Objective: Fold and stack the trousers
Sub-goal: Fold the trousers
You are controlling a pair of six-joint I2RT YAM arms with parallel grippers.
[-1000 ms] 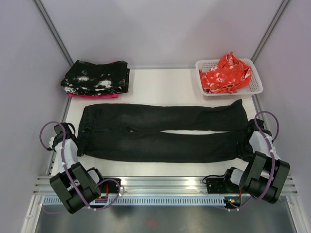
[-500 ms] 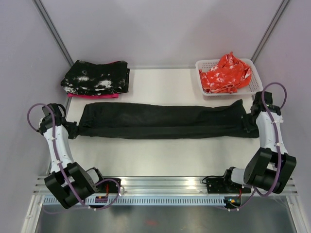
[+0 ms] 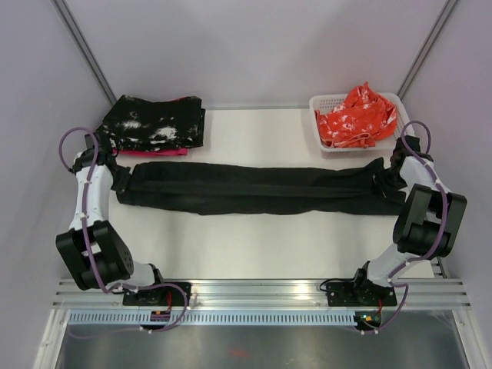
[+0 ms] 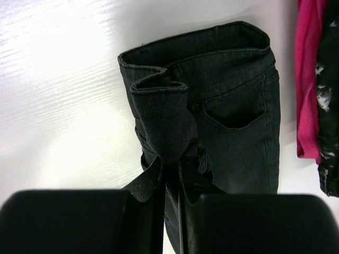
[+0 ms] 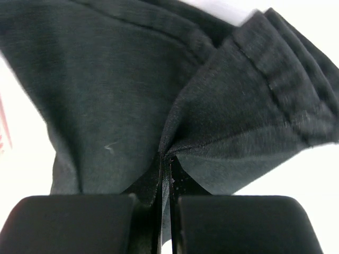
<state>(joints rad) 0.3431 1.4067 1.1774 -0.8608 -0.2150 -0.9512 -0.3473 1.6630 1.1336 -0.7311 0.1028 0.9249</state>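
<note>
Two legs of the trousers (image 3: 257,188) are now being brought one over the other. A second ago they lay side by side, spread flat. The garment has become a single narrow band running left to right across the middle of the table (image 3: 269,246), with the near leg being carried over the far one. The lengthwise fold is still under way.

The left gripper (image 3: 117,181) is at the waistband end. In the left wrist view, its jaws are clenched on a bunched tuck of waistband cloth, with a front pocket visible just beyond. The right gripper (image 3: 387,180) is at the cuff end. In the right wrist view, its jaws are pinched tight on a pleat of black cloth beside the hems. Both arms have swung from the near edge towards the far side.

A folded stack (image 3: 154,123) of speckled black over pink lies behind the waistband end, near it but apart. A white basket (image 3: 407,137) holding orange-red cloth (image 3: 357,115) stands behind the cuff end.

Remaining work, as judged: finish the lengthwise fold, release, fold the band crosswise, then place it on the stack.
</note>
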